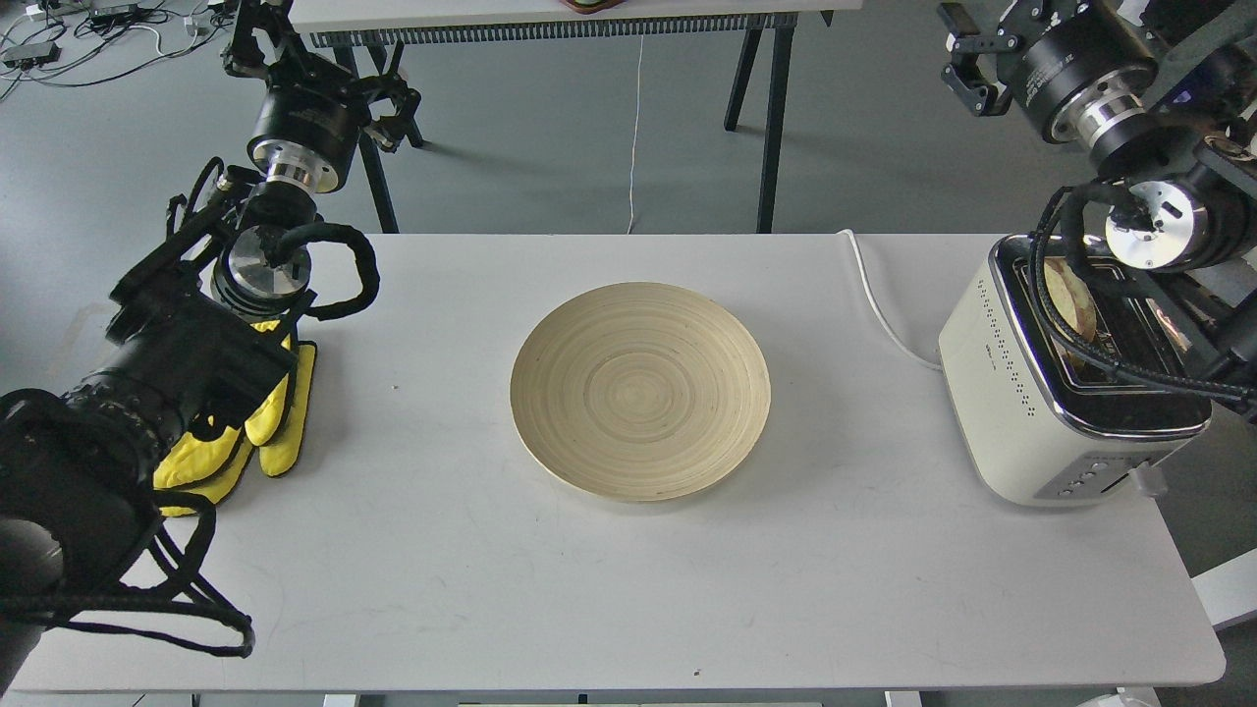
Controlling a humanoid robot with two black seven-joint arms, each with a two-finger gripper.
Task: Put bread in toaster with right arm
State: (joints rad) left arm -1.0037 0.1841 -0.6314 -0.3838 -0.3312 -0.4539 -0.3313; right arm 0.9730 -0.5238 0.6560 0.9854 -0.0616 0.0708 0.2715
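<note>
The bread (1072,298) stands tilted in the left slot of the cream-white toaster (1016,417) at the table's right end, partly hidden by my right arm's cables. My right arm rises above the toaster's far side. Its gripper (967,54) is at the top right, well above and away from the bread, seen dark and from the side, with nothing visible in it. My left gripper (263,34) is at the top left, off the table's far edge, dark, with its fingers spread wide open.
A round bamboo plate (638,391) with nothing on it sits mid-table. Yellow gloves lie under my left arm. The toaster's white cord (879,304) runs over the far edge. Another table's legs (771,118) stand behind.
</note>
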